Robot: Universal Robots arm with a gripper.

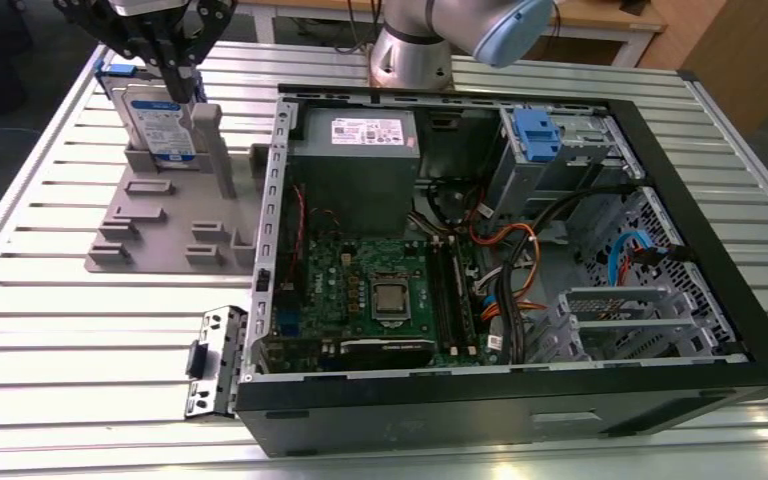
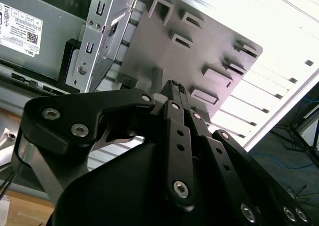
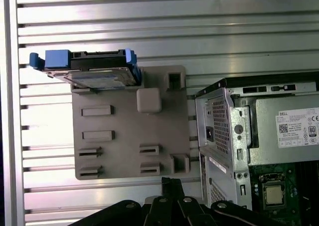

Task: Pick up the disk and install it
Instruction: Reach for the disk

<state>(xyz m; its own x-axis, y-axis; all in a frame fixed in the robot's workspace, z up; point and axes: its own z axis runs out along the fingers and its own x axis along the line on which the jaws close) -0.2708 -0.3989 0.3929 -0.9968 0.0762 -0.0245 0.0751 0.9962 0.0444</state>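
The task is judged to be at its start: nothing has been picked up and nothing installed. The flat silver hard drive in its bright blue plastic carrier, the disk [image 1: 164, 125], is seen standing on edge in a slot at one end of a grey plastic fixture plate [image 1: 171, 245]. This plate lies on the slatted metal bench [image 1: 64, 380], just beside the open black computer case [image 1: 491, 405].

The black claw [image 1: 187, 90] hangs above that plate. In the second wrist view its fingers [image 2: 174, 89] appear pressed together with nothing between them, and in the first wrist view it is seen apart from the disk. Grasping, lifting and seating the disk in the case are all left to be done.

The following are counted:
- one disk
- one fixture plate
- one computer case
- one grey metal power supply box [image 1: 357, 165]
- one small blue plastic latch [image 1: 535, 130] on the metal drive cage [image 1: 574, 160]
- one claw
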